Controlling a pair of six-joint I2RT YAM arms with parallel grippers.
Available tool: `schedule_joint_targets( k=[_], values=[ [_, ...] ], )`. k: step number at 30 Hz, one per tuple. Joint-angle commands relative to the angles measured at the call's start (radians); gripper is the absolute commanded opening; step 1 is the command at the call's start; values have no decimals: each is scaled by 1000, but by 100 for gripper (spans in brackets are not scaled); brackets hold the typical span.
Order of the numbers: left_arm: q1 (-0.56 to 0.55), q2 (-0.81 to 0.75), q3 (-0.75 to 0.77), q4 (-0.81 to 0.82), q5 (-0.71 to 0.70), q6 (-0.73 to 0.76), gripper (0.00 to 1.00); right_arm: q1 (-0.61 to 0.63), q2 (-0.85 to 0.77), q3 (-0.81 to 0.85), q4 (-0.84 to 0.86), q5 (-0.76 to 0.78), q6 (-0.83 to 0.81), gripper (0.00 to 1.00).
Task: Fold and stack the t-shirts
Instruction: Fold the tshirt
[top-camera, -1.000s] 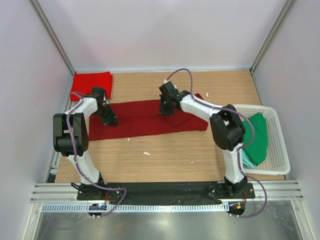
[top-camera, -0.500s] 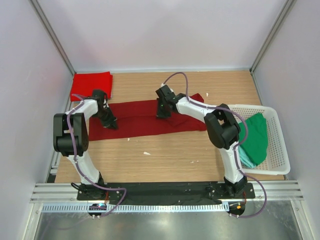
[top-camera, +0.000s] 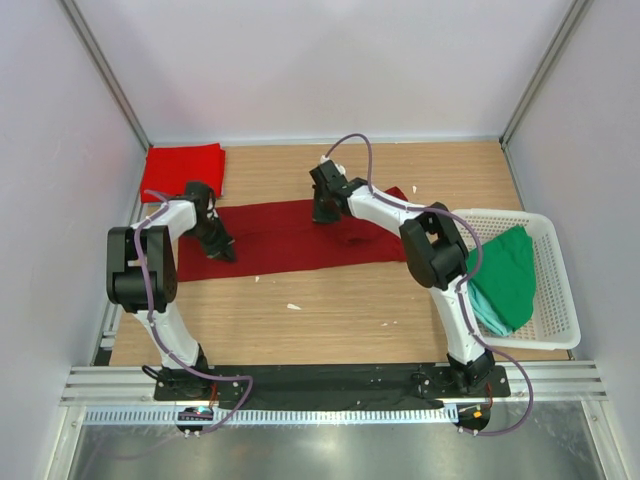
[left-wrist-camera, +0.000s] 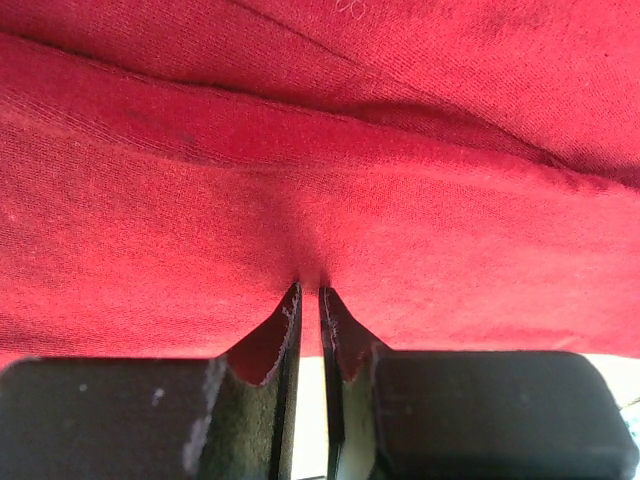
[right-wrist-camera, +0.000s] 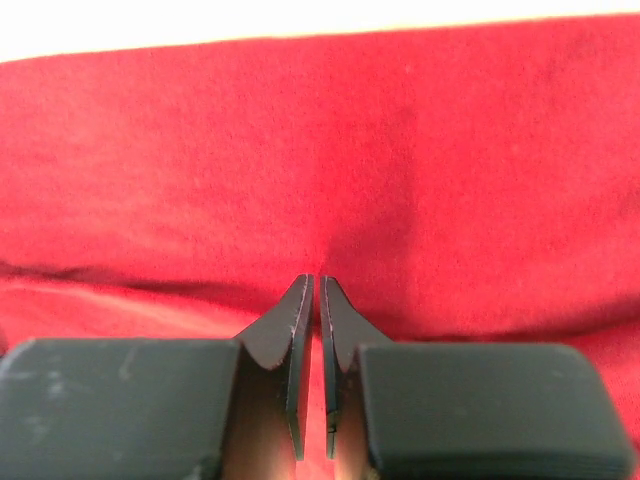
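The dark maroon t-shirt (top-camera: 290, 240) lies as a long flat band across the middle of the table. My left gripper (top-camera: 222, 250) is shut, its tips resting on the cloth near the left end; the maroon cloth (left-wrist-camera: 320, 170) fills the left wrist view, lying flat at my left gripper (left-wrist-camera: 310, 287). My right gripper (top-camera: 322, 213) is shut over the shirt's middle, inside its far edge; my right gripper (right-wrist-camera: 316, 280) holds no cloth. A brighter red t-shirt (top-camera: 183, 165) lies folded at the far left corner. Green (top-camera: 510, 275) and teal (top-camera: 487, 310) shirts lie in the basket.
A white plastic basket (top-camera: 560, 300) stands at the right edge of the wooden table (top-camera: 330, 310). White walls with metal frame posts close in the left, far and right sides. A few small white scraps lie on the wood.
My right gripper has moved slightly left and toward the far side; the shirt's right part lies about where it was. My left gripper has barely moved.
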Motion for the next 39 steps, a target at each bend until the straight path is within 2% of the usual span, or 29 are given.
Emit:
schedule_joint_targets(
  k=[1, 9, 12, 13, 14, 19, 26, 29, 33, 35, 36, 39],
  values=[
    [-2, -41, 40, -12, 5, 16, 13, -6, 18, 57, -9, 27, -28, 13],
    [6, 57, 211, -22, 28, 10, 14, -9, -34, 59, -43, 10, -41, 14],
    [12, 121, 243, -18, 25, 10, 14, -39, -86, 79, -103, 5, -21, 22],
    [13, 149, 248, -15, 27, 10, 13, -49, -117, 79, -118, -10, -16, 29],
    [22, 160, 246, -2, 30, 6, 13, -80, -134, 71, -131, -21, -7, 32],
    [42, 187, 235, 31, 43, 3, 13, -180, -266, -80, -118, -107, 18, 43],
    [56, 238, 257, 13, 42, 44, 13, -289, -454, -332, -91, -144, 33, 49],
    [56, 197, 229, 30, 42, 52, 17, -290, -482, -383, -109, -133, 53, 56],
    [52, 106, 215, 34, 48, 49, 29, -289, -482, -442, -89, -98, 195, 70],
    [47, 25, 215, 41, 45, 44, 34, -280, -475, -446, -82, -79, 244, 75],
    [44, -7, 218, 39, 46, 44, 38, -272, -473, -440, -68, -69, 281, 80],
    [38, -101, 246, 18, 40, 44, 39, -218, -442, -388, -101, 34, 341, 84]
  ],
)
